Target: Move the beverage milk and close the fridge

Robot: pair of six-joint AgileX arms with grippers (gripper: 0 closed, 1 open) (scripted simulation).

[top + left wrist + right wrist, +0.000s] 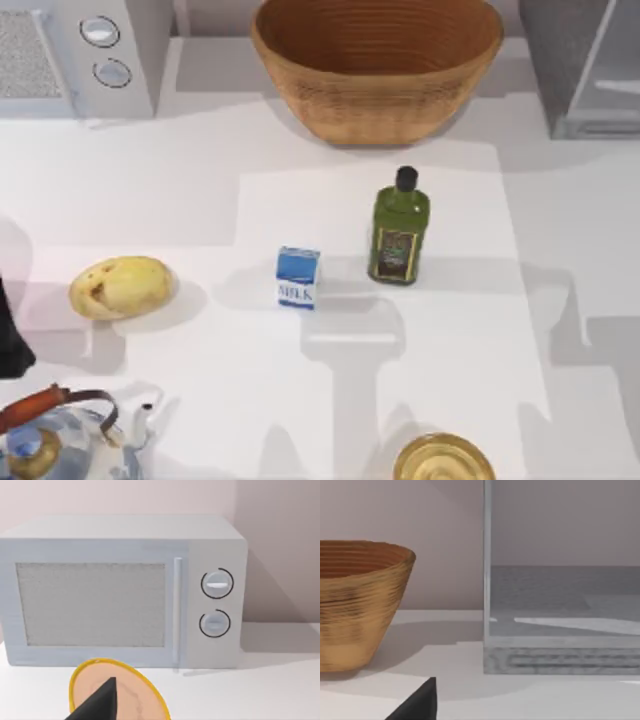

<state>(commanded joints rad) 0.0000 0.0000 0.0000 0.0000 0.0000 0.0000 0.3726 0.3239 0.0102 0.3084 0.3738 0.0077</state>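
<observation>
Milk [298,277] stood upright mid-table: likely light, stiff, best pinched across its flat sides. I couldn't tell either gripper's opening.

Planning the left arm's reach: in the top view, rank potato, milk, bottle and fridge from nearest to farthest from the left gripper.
From the left gripper at the table's left edge:
1. Potato, left side, close by.
2. Milk, centre.
3. Bottle, just right of the milk.
4. Fridge, back right corner.
</observation>
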